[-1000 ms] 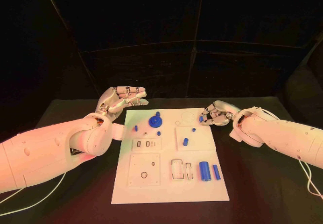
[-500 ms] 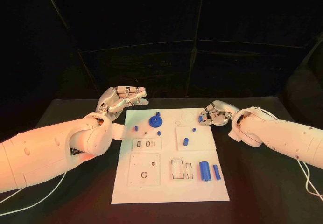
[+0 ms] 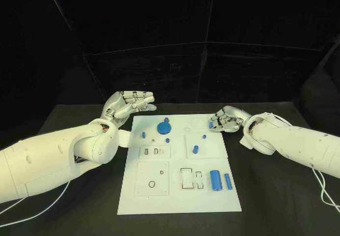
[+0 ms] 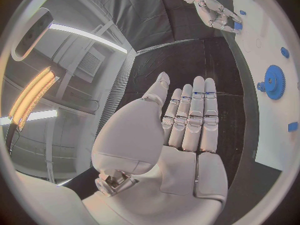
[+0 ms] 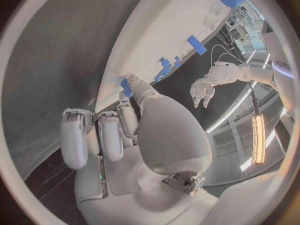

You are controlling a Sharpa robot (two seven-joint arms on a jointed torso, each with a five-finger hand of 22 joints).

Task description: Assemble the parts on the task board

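Pinching a small blue peg (image 5: 127, 88) at the white rectangular task board's (image 3: 212, 200) two-o'clock edge, we see the right hand (image 3: 225, 120).
From its wrist we see straight, side-by-side fingers on our empty left hand (image 4: 187, 120), at eleven o'clock; overhead, the blue toothed gear (image 3: 163, 129).

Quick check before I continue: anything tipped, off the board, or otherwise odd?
Nothing stands out. The task board lies flat on the table, with the blue gear and the other blue parts on it. The right hand pinches a small blue part at the board's edge; the left hand is empty.

Left hand (image 3: 130, 104) is held open, palm sideways, fingers extended together. Right hand (image 3: 225, 119) is curled, a small blue part (image 5: 126, 87) pinched at its fingertips.
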